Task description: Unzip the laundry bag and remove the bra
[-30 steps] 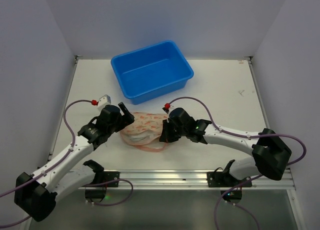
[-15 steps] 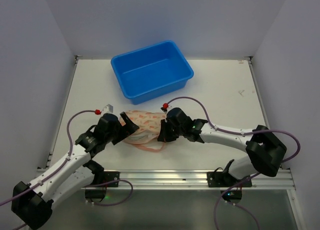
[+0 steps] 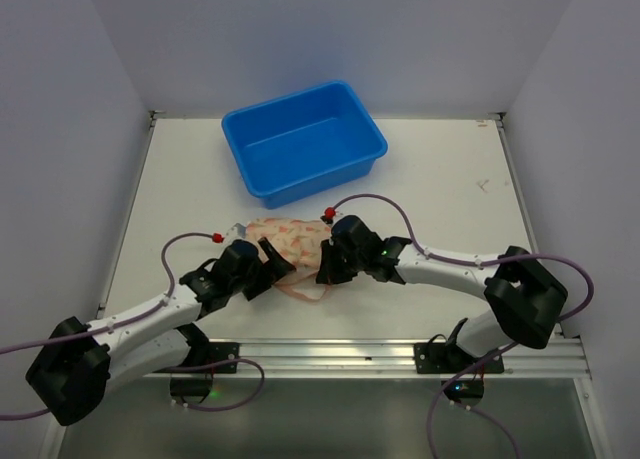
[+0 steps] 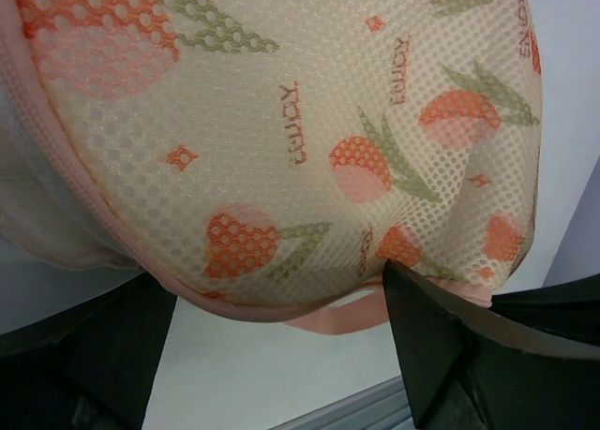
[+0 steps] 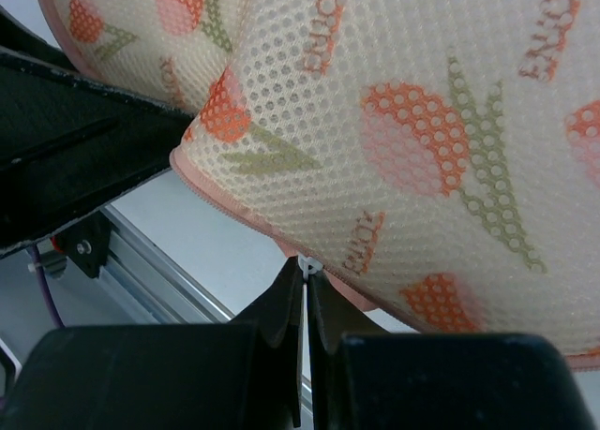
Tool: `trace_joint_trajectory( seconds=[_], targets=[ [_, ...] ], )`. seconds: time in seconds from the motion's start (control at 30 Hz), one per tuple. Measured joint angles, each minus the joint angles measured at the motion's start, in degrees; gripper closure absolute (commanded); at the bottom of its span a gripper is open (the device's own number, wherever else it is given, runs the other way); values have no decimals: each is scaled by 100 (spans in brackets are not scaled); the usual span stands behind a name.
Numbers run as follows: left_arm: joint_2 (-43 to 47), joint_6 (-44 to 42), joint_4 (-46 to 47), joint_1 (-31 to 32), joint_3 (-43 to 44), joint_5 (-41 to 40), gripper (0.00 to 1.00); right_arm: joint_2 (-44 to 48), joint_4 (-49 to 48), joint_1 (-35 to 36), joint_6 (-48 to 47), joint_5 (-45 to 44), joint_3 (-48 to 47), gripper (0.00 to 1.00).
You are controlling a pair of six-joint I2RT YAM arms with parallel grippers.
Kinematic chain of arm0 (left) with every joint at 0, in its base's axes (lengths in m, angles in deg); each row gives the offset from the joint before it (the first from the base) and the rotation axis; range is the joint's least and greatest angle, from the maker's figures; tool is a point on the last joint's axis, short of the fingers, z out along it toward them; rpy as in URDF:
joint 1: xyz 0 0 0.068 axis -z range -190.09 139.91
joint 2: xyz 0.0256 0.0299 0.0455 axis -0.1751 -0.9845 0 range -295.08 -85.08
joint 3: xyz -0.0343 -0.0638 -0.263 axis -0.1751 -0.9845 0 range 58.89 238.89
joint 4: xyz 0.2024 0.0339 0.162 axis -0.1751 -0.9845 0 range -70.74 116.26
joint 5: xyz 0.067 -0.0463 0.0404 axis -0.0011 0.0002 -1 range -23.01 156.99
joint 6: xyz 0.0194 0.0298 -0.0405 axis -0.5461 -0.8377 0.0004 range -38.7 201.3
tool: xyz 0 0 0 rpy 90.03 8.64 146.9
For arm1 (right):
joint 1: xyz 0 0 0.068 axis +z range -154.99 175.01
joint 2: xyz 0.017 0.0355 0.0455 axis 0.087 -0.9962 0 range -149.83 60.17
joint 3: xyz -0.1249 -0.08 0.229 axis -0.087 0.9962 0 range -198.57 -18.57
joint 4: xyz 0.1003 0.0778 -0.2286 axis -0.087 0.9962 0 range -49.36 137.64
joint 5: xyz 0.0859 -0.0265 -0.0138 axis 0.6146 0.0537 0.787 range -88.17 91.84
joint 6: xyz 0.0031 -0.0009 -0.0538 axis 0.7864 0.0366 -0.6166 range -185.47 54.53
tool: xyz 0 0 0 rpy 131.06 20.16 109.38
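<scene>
The laundry bag [image 3: 288, 239], cream mesh with an orange floral print and pink edging, lies bunched between my two grippers in front of the bin. My left gripper [image 3: 270, 266] is open, and in the left wrist view its fingers [image 4: 448, 350] straddle the bag's [image 4: 281, 140] lower pink edge. A pink loop [image 4: 339, 314] hangs below that edge. My right gripper [image 5: 306, 275] is shut on the small white zipper pull [image 5: 307, 262] at the bag's [image 5: 422, 121] pink seam. The bra is hidden.
A blue bin [image 3: 303, 139] stands at the back of the table, just beyond the bag. The metal rail [image 3: 330, 357] runs along the near edge. The left gripper's black finger [image 5: 75, 149] shows close to the right gripper.
My left arm has swung right and in, bringing its open gripper around the bag's near-left edge. The bag has bunched up more compactly. The right gripper has stayed shut at the seam.
</scene>
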Motion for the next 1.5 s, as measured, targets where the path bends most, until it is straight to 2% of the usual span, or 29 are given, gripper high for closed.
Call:
trace_joint_trajectory(
  seconds=[0.03, 0.1, 0.13, 0.2, 0.23, 0.3, 0.33, 0.37, 0.53, 0.7, 0.87, 1.0, 1.03, 1.17, 1.27, 1.3, 1.33, 1.37, 1.5],
  targets=[
    [-87, 13, 96, 0, 0, -52, 19, 0, 15, 0, 0, -2, 0, 100],
    [-293, 20, 238, -9, 2, -144, 30, 26, 90, 0, -2, -17, 0, 100],
    [-374, 15, 278, -26, 2, -164, 47, 50, 138, 0, -2, -26, 0, 100],
    [-557, -2, 352, -96, 4, -173, 64, 175, 264, 0, -4, -76, 4, 100],
    [-614, -20, 365, -153, 7, -166, 77, 260, 310, 0, -9, -127, 15, 100],
    [-651, -74, 420, -282, 7, -136, 88, 439, 387, -15, -17, -160, 50, 100],
    [-634, -111, 442, -367, 9, -114, 97, 557, 404, -28, -20, -157, 107, 100],
    [-601, -162, 446, -463, 9, -103, 100, 695, 455, -70, -22, -149, 177, 100],
    [-297, -514, 402, -979, 7, 0, 100, 1259, 813, -616, -144, -179, 378, 100],
    [-251, -1019, 463, -1104, 35, 262, 100, 2055, 1012, -1392, -350, -146, 892, 100],
    [-723, -1716, 789, -1113, 315, 763, 100, 2522, 1340, -1440, -627, -20, 1034, 100],
    [-1268, -2124, 1036, -1104, 680, 1200, 81, 2900, 1663, -1438, -798, 74, 1034, 100],
    [-1419, -2194, 1054, -1040, 831, 1233, 72, 2973, 1744, -1438, -824, 140, 1034, 100],
    [-2157, -2417, 1180, -616, 1676, 1250, 56, 3032, 1947, -1283, -896, 275, 1034, 100],
    [-2680, -2503, 1360, -350, 2312, 1263, 26, 2931, 1932, -1051, -876, 369, 1064, 100],
    [-2802, -2524, 1397, -304, 2476, 1270, 9, 2868, 1902, -964, -844, 417, 1078, 100],
    [-2896, -2533, 1408, -291, 2621, 1266, 3, 2778, 1853, -863, -813, 448, 1082, 100],
    [-2975, -2529, 1416, -291, 2739, 1263, 0, 2660, 1770, -761, -780, 455, 1082, 100],
    [-3036, -2498, 1235, -295, 3012, 1134, 0, 2002, 1488, -402, -667, 518, 1034, 100]
  ],
)
